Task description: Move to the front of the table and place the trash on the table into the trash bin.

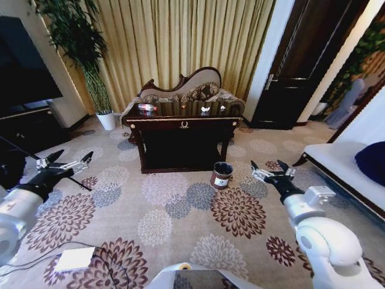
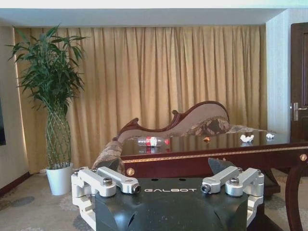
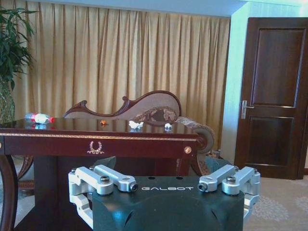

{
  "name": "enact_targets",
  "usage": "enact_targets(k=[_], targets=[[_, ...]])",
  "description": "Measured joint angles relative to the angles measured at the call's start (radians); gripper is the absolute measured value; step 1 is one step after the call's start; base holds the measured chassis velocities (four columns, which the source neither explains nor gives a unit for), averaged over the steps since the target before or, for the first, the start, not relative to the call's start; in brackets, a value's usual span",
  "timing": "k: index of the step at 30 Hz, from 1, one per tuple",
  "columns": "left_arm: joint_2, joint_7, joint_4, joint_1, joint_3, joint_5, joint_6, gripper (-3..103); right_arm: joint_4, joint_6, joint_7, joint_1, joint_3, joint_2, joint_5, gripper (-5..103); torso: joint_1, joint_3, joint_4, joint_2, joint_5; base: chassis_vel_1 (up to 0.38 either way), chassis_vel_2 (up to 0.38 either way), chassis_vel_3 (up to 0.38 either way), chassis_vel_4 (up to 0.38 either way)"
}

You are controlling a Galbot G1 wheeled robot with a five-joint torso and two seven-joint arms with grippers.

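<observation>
Currently the table (image 1: 183,123) is seen ahead, well apart from the robot; approach is judged not yet finished. On its top a clear bottle (image 1: 147,108) lies on its side at the left end, an orange scrap (image 1: 183,107) mid-top, and white paper pieces (image 1: 206,109) to the right. The trash bin (image 1: 221,175) stands on the carpet by the table's front right. Left gripper (image 1: 67,160) and right gripper (image 1: 270,171) are held wide, empty. The bottle is judged light and slippery, best taken mid-body; paper is soft, easily pinched.
</observation>
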Motion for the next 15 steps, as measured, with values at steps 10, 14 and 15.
enact_targets(k=[10,14,15], targets=[[-0.001,0.007,0.003,-0.001,0.007,0.013,-0.004,100,-0.017,0.044,-0.053,-0.006,0.011,0.009,0.008,100,0.0,0.0,0.0,0.0,0.0,0.0,0.0,0.0,0.0],[-0.001,0.008,0.004,0.0,0.007,0.015,-0.007,100,-0.018,0.048,-0.057,-0.007,0.011,0.01,0.008,100,0.0,0.0,0.0,0.0,0.0,0.0,0.0,0.0,0.0],[-0.001,0.008,0.005,0.0,0.007,0.015,-0.008,100,-0.019,0.048,-0.057,-0.007,0.011,0.01,0.008,100,0.0,0.0,0.0,0.0,0.0,-0.04,0.062,0.044,-0.023]])
